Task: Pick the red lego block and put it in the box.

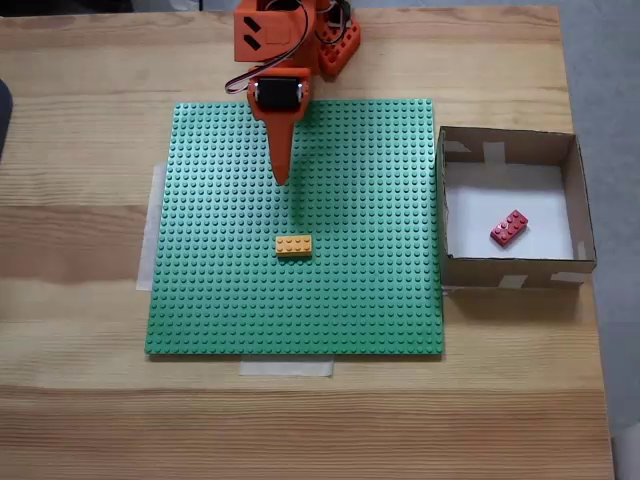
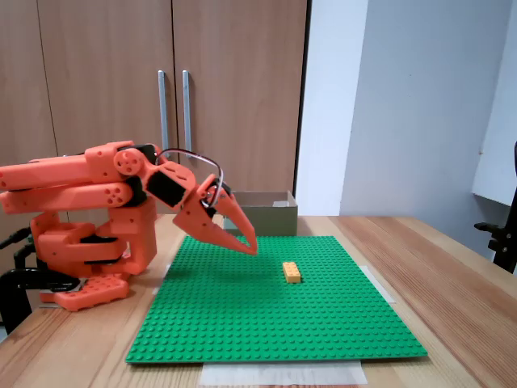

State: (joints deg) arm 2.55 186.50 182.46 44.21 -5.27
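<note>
Since the arm sits folded back over its base at the desk's (image 1: 80,80) far edge, it looks parked rather than working: in the fixed view from above, the end effector (image 1: 282,178) points down over the upper left-centre of the green baseplate (image 1: 220,300), apart from every brick. Side-on fixed view: fingers appear closed to a single point, nothing between them, tip hovering above the plate, not touching.

Middle of plate: yellow-orange brick (image 1: 293,245) lies flat, studs up, alone, just ahead of the tip. Not the target, so presumably left where it is.

Right, just off the plate's edge: cardboard box (image 1: 508,272), open top, pale tape at the corners, probably holding the walls together. Red brick (image 1: 509,228) rests on the white floor inside, angled, about midway across, clear of the walls.

Judgement: red brick already delivered; task reads as complete.
</note>
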